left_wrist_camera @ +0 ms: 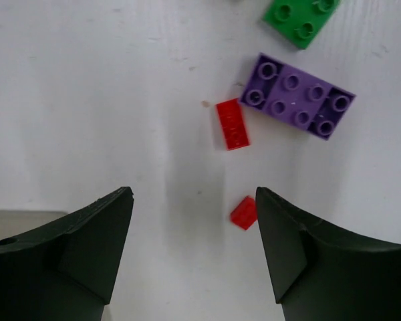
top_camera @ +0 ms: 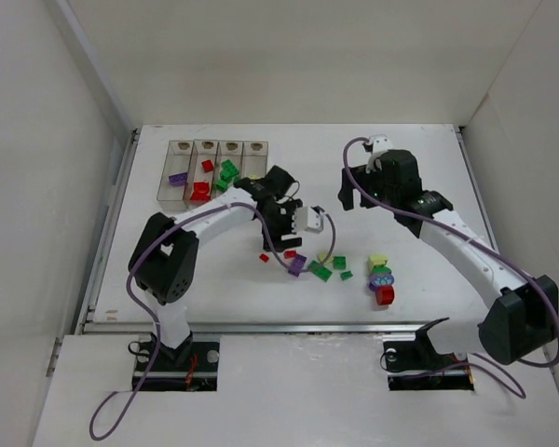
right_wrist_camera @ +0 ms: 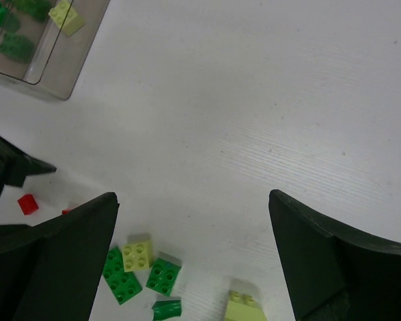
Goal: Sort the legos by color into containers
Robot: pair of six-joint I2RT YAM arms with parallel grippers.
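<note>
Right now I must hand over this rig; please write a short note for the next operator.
Left gripper: jaws open, empty, above small red bricks beside a purple brick.
Right gripper: jaws open, empty, over bare table.
Done: some purple, red, green and pale yellow bricks already lie in the containers.
Left: loose bricks near the table centre, including a stacked pile.

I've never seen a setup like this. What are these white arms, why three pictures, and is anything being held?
Two robot arms are bolted to a table. The overhead picture shows both; the other two come from cameras on each wrist, where the dark shapes are that hand's own fingers. The left hand is open over a small red brick, near a purple brick. The right hand is open too, holding nothing. Loose bricks lie on the table, and clear bins already hold some.
</note>
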